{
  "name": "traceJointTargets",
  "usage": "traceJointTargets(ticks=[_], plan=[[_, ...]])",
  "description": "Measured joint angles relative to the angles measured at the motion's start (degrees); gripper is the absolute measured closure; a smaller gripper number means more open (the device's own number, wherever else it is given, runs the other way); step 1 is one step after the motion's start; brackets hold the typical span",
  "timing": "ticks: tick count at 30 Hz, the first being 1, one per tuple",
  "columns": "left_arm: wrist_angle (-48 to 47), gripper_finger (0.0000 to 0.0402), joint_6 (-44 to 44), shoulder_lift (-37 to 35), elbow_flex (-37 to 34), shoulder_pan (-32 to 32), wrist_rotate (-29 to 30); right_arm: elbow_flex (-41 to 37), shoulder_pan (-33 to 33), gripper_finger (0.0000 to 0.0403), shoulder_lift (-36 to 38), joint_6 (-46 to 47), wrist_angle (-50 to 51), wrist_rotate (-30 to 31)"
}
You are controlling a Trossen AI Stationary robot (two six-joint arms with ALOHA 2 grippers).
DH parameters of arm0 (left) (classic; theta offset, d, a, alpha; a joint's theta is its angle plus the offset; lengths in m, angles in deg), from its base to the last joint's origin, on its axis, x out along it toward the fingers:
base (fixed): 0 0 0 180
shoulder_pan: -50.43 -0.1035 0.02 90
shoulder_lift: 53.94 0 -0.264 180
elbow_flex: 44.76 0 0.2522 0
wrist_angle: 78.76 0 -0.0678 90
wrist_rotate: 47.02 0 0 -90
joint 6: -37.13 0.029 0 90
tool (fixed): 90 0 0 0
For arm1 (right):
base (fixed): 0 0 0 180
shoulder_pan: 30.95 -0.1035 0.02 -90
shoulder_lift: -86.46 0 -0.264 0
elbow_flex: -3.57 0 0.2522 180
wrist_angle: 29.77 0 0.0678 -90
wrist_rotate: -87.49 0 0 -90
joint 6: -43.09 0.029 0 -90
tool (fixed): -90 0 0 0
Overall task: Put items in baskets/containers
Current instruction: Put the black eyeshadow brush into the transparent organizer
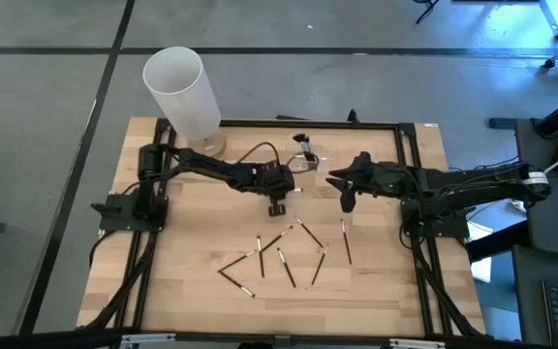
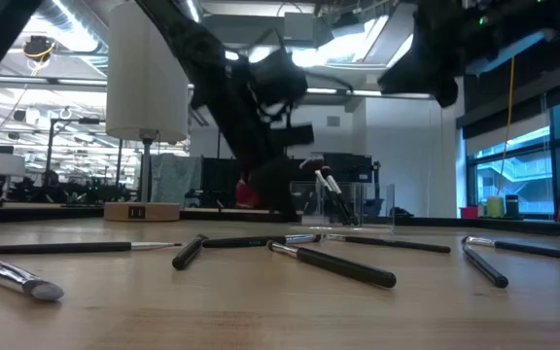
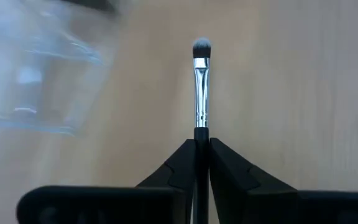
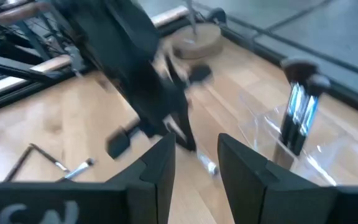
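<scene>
Several thin black-handled brushes (image 1: pixel 289 267) lie flat and scattered on the wooden table, toward its near edge, and also show in the low view (image 2: pixel 333 261). The clear organizer (image 1: pixel 306 160) stands at the far middle with a few brushes (image 4: pixel 297 121) upright in it. My left gripper (image 1: pixel 277 206) hovers just on the near side of the organizer, shut on one brush (image 3: pixel 201 81). My right gripper (image 1: pixel 347 202) hangs open to the right of it, above the table, with nothing between its fingers (image 4: pixel 160 165). My left gripper pinches the brush's black handle (image 3: pixel 201 134) between its two fingers, just behind the silver ferrule. The fingers slant downward and the brush runs along them, its grey head (image 3: pixel 202 46) sticking out ahead. Whether the head touches the table I cannot tell.
A tall white cylinder (image 1: pixel 182 92) stands on a round wooden base at the table's far left corner. A black frame rail (image 1: pixel 410 174) runs along the table's sides. The scattered brushes take up the near middle; bare wood lies at the near left and right.
</scene>
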State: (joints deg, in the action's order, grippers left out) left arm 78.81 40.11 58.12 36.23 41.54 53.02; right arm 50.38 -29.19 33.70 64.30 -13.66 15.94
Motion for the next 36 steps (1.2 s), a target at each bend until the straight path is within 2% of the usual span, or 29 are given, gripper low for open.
traceJointTargets(ticks=[3,10,16,20,27,36], plan=[[0.40,0.0369,-4.46,-4.14,0.09,0.09,3.67,-3.70,1.77,0.0283,-1.21,3.38,-4.46,-0.05],[4.51,0.0374,-13.36,-13.14,-0.02,0.93,11.58,-15.42,5.72,0.0283,-6.80,13.13,-40.10,-0.96],[18.26,0.0368,-15.96,-15.69,-2.50,2.07,8.92,-17.87,5.79,0.0283,-14.78,14.62,-58.46,-1.79],[22.13,0.0371,-17.78,-15.68,-3.07,2.14,4.50,-17.87,5.60,0.0283,-20.12,14.27,-67.37,-2.13],[22.17,0.0369,-18.31,-15.68,-3.11,2.32,3.77,-17.87,5.60,0.0283,-24.31,11.60,-75.76,-2.17],[22.28,0.0369,-18.29,-15.68,-3.11,2.43,3.27,-13.17,5.58,0.0283,-24.49,8.10,-69.27,-3.51]])
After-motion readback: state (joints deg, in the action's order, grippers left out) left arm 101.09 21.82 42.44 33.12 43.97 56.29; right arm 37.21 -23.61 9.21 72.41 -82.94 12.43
